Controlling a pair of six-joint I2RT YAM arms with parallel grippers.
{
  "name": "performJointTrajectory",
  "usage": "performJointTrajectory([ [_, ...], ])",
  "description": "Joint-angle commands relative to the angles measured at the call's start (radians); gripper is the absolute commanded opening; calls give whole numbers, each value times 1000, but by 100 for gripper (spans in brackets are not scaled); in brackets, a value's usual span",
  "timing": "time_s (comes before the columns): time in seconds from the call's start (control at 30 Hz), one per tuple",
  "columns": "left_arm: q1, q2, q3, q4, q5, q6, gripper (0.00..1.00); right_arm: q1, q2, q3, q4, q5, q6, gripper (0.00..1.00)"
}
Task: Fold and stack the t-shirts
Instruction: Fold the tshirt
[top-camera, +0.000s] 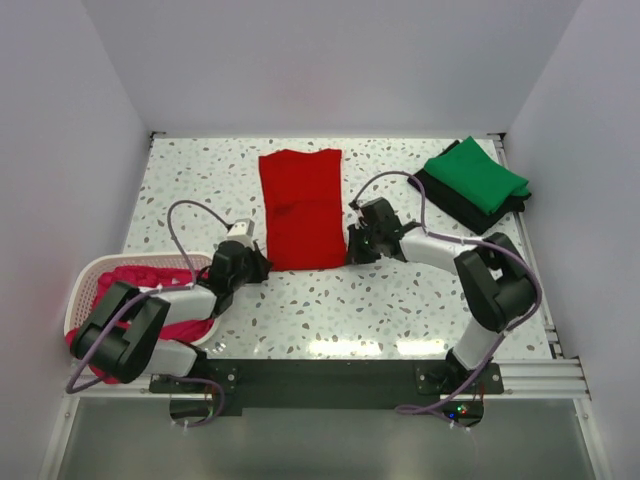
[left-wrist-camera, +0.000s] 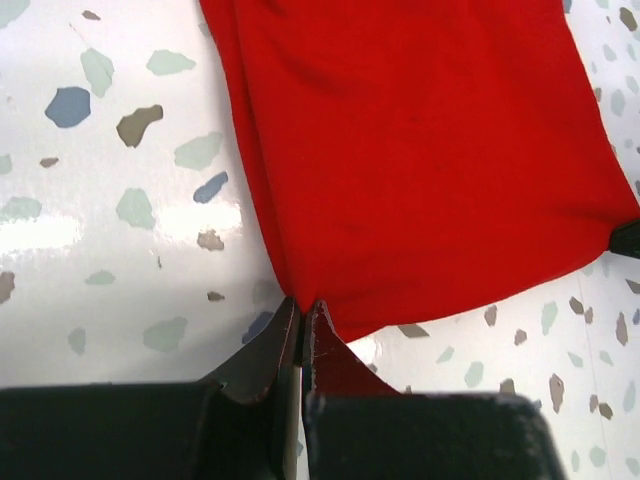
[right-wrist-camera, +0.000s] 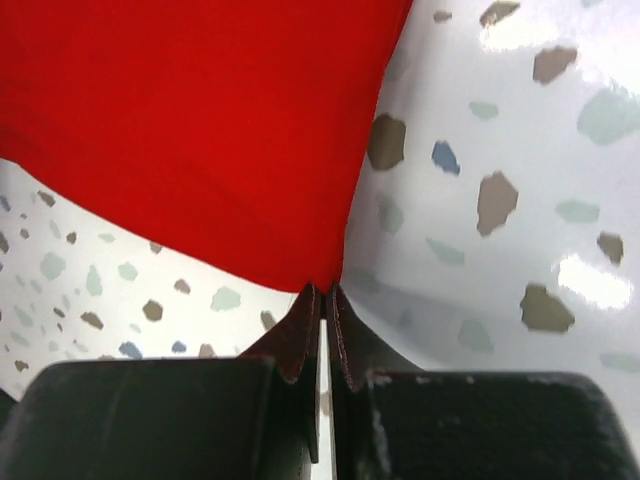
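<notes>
No text, label, brand, number or sign can be read on anything in these three views.

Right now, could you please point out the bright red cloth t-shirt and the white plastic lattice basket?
Bright red t-shirt (top-camera: 300, 210): top view, middle of cloth.
White lattice basket (top-camera: 85, 280): top view, left rim.

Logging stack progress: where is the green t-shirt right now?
In the top view, the green t-shirt lies folded at the far right corner, atop the black t-shirt.
</notes>
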Motion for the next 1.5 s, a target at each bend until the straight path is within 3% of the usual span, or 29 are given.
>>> performJointTrajectory([
  [0.0,-15,-98,-35,-54,2,-18,0,7,-132,-45,8,-11,17,0],
  [0.3,-143,-452,-43,-330,-86,-80,0,150,-425,-130,-125,130,45,0],
  [0.4,-167,-635,-33,-430,-98,-91,0,184,-529,-136,-178,168,63,0],
  [0.63,-183,-796,71,-605,-133,-51,0,196,-672,-102,-261,237,63,0],
  [0.9,-181,-678,89,-455,-129,-30,0,188,-594,25,-251,374,29,0],
  [1.23,-166,-446,184,-261,-150,10,0,87,-412,186,-231,382,-18,0],
  [1.47,-103,-322,256,-197,-84,34,0,40,-291,353,-248,386,-61,0],
])
